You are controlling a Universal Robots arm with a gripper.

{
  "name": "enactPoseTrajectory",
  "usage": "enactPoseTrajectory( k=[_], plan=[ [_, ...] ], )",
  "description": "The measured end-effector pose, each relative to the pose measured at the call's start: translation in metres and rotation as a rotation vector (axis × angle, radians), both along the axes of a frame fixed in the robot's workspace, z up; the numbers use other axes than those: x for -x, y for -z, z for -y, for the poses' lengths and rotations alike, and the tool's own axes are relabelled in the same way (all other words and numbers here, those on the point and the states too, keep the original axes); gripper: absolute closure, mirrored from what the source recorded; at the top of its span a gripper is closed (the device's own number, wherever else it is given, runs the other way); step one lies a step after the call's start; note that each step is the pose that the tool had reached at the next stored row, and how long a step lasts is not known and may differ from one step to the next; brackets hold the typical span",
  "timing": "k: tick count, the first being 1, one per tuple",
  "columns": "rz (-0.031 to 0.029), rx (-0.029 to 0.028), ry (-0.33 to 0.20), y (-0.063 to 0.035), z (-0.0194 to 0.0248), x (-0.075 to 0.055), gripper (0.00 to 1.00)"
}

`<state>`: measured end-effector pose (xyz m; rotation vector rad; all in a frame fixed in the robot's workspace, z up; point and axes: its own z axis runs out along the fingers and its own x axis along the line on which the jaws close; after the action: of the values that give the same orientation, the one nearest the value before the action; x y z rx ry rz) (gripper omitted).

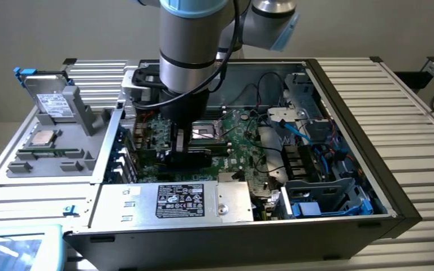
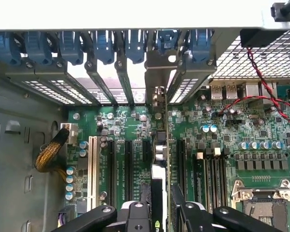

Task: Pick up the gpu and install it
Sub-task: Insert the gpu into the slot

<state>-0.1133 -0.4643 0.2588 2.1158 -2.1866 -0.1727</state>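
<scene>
Gripper [image 1: 178,149], mid-frame in the exterior view, seems closed on the gpu [image 2: 157,195]: a light, stiff, fragile card, best held by its shroud.

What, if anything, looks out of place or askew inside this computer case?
Nothing stands out. The gpu stands edge-on, straight along a motherboard slot, its bracket lined up with the rear opening, with the hand right above it.
</scene>
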Motion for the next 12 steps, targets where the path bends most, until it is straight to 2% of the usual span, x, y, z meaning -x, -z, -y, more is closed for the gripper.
enactPoseTrajectory(
  k=[8, 12],
  plan=[
    [-0.0077, -0.0001, 0.002, -0.0015, 0.0004, -0.0053, 0.73],
    [-0.0079, -0.0001, 0.002, -0.0016, 0.0004, -0.0058, 0.73]
  ],
)
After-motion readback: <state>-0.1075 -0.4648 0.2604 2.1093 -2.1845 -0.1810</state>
